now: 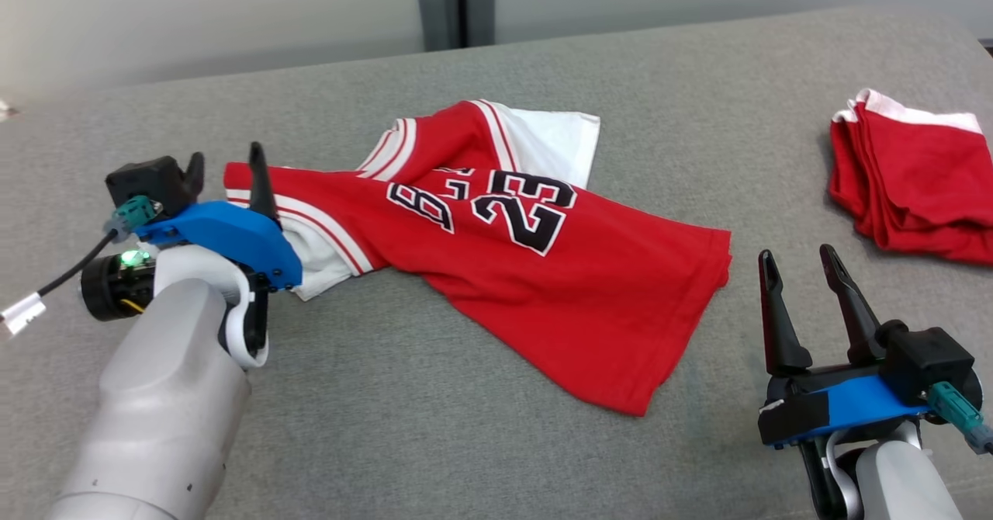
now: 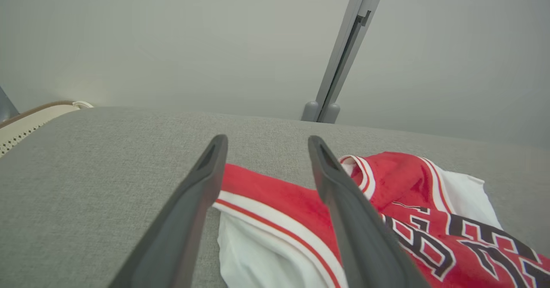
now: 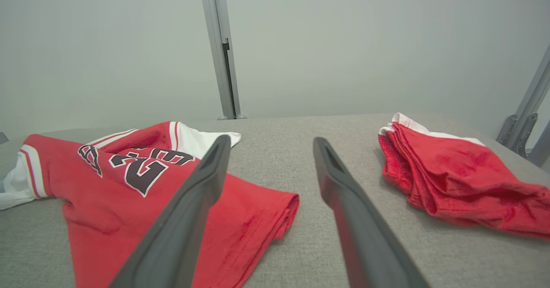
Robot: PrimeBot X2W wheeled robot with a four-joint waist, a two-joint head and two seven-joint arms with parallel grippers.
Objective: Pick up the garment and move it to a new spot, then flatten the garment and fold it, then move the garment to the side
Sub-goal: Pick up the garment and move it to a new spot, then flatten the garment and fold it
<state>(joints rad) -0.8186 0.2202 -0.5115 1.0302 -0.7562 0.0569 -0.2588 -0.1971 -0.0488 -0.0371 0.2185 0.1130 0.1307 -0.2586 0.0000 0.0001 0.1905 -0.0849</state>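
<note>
A red jersey with white trim and a black "23", the garment (image 1: pixel 543 287), lies rumpled across the middle of the grey surface. My left gripper (image 1: pixel 226 167) stands open just above the garment's left, white-striped edge (image 2: pixel 275 202), fingers apart and holding nothing. In the left wrist view the two dark fingers (image 2: pixel 202 185) straddle that striped edge. My right gripper (image 1: pixel 799 268) is open near the front right, a short way off the garment's right hem (image 3: pixel 275 210), with nothing between its fingers.
A second red cloth with a white edge (image 1: pixel 915 186) lies bunched at the far right, also in the right wrist view (image 3: pixel 455 172). A grey post (image 1: pixel 458 4) rises behind the padded grey surface (image 1: pixel 388 442). A pale object (image 2: pixel 38 116) sits past the left edge.
</note>
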